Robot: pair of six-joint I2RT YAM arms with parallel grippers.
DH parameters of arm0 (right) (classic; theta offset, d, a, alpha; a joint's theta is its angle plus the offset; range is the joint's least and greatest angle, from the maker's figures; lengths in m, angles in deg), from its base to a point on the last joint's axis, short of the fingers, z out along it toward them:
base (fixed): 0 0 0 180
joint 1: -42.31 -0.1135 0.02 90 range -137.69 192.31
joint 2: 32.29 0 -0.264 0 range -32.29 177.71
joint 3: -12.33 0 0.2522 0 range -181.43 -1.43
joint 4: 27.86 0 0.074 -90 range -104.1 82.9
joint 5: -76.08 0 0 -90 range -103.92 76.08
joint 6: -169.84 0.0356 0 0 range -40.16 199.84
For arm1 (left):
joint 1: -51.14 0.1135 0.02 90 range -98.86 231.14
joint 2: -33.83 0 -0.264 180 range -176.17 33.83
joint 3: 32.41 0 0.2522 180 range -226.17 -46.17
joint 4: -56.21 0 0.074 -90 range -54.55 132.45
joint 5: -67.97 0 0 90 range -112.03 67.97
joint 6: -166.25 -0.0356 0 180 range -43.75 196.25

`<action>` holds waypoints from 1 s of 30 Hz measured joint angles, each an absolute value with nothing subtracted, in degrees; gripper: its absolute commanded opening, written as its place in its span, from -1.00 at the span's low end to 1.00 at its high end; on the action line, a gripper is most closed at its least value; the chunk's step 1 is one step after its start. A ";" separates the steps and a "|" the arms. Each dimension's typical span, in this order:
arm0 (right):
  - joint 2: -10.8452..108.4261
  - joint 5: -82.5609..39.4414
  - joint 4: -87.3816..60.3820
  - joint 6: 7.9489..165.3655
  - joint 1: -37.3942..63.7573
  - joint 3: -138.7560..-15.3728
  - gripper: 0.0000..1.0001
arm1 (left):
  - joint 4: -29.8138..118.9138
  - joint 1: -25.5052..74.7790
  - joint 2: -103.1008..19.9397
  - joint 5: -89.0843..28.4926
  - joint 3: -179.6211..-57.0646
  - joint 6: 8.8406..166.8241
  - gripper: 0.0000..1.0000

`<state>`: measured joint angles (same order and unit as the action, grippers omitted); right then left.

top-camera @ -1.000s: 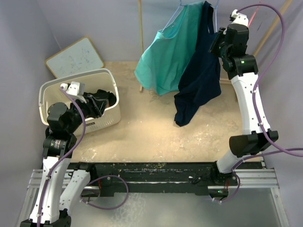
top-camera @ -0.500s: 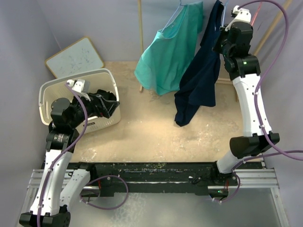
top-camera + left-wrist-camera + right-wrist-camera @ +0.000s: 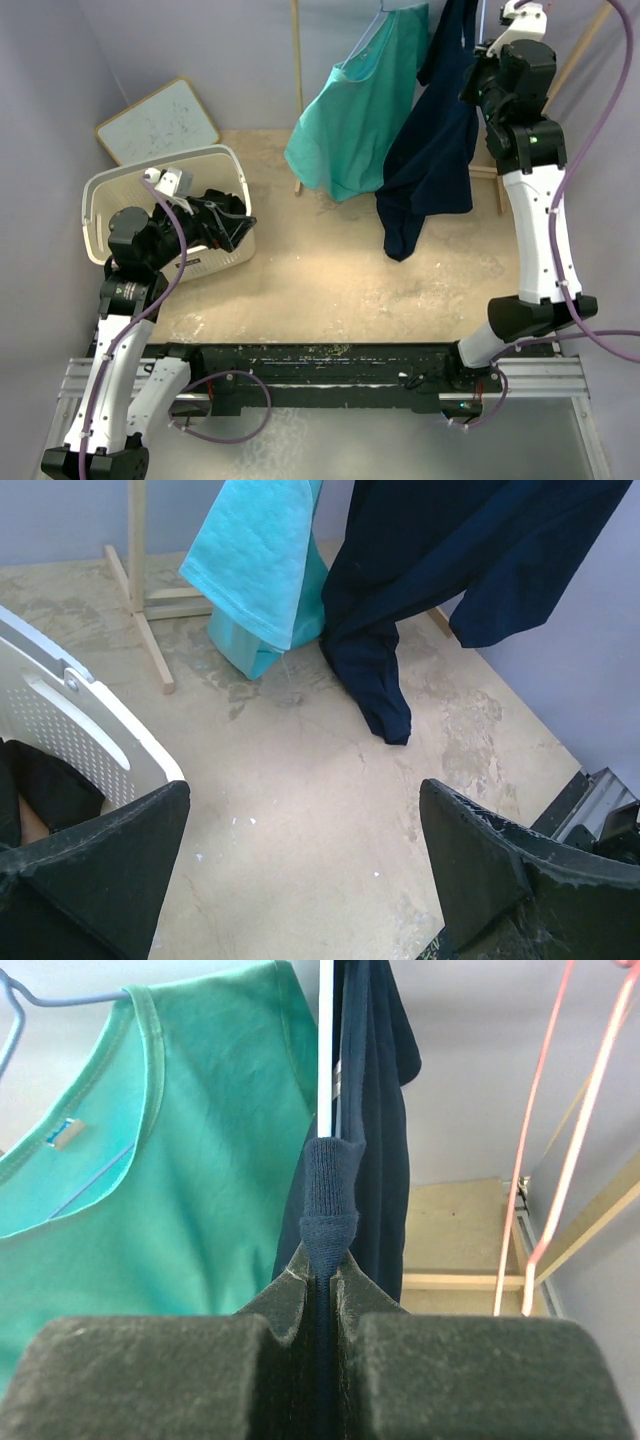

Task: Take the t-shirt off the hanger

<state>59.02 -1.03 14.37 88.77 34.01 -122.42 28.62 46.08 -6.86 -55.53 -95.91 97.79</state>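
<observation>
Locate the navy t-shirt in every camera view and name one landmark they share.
Top external: navy t-shirt hangs upper centre-right, beside the right arm.
Left wrist: top centre to top right, one end drooping low.
Right wrist: centre, a fold pinched between the fingers.
Shared landmark: teal t-shirt, just left of it in all three.

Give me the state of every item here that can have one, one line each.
navy t-shirt: hanging up high, one fold pinched.
right gripper: shut on that fold of the navy t-shirt.
left gripper: open, holding nothing, at the basket's edge.
teal t-shirt: hanging on a blue hanger.
basket: upright, with dark clothing inside.
</observation>
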 measured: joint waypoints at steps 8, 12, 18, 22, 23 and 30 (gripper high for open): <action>50.27 -2.70 18.59 89.23 34.01 -118.44 -1.00 | 28.95 46.08 -6.93 -56.25 -95.91 97.79 0.98; 42.80 -7.02 19.58 90.39 34.08 -110.84 -1.00 | 30.63 46.08 -8.17 -57.72 -95.91 98.10 0.98; 33.38 -16.75 23.38 91.22 34.08 -101.17 -1.00 | 36.29 46.08 -13.07 -62.31 -96.00 100.52 0.98; 26.23 -26.45 27.16 91.18 34.08 -93.55 -1.00 | 38.83 45.88 -20.15 -66.50 -99.69 102.78 0.98; 24.96 -28.51 28.30 91.15 34.08 -92.39 -1.00 | 39.46 45.57 -22.18 -67.77 -101.42 103.37 0.98; 17.42 -49.56 32.97 90.74 33.64 -82.60 -1.00 | 45.15 35.98 -30.23 -73.02 -111.43 103.83 0.98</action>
<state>17.42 -49.56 32.97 90.74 33.64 -82.60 45.15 35.98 -30.23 -73.02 -111.43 103.83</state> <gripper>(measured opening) 0.027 0.990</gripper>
